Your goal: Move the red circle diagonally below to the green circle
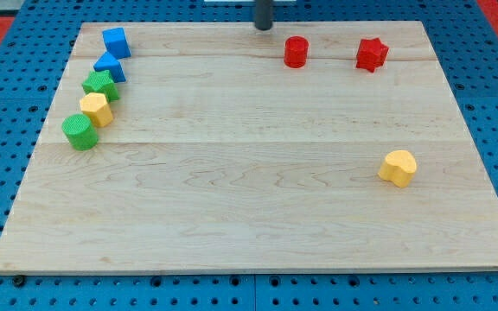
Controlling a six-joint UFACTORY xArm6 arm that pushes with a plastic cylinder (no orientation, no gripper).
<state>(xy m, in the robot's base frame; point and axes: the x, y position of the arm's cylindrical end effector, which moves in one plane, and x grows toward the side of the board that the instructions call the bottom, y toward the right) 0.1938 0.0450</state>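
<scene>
The red circle [296, 51] stands near the view's top, right of centre, on the wooden board [249, 199]. The green circle [79, 131] sits at the view's left, at the lower end of a row of blocks. My tip [264, 27] is at the board's top edge, a little up and to the left of the red circle, not touching it. The rod's upper part is cut off by the frame.
A red star [371, 53] lies right of the red circle. A yellow heart [398, 167] sits at the right. At the left, a blue cube [116, 41], a blue triangle [110, 66], a green star [100, 85] and a yellow hexagon [97, 109] line up above the green circle.
</scene>
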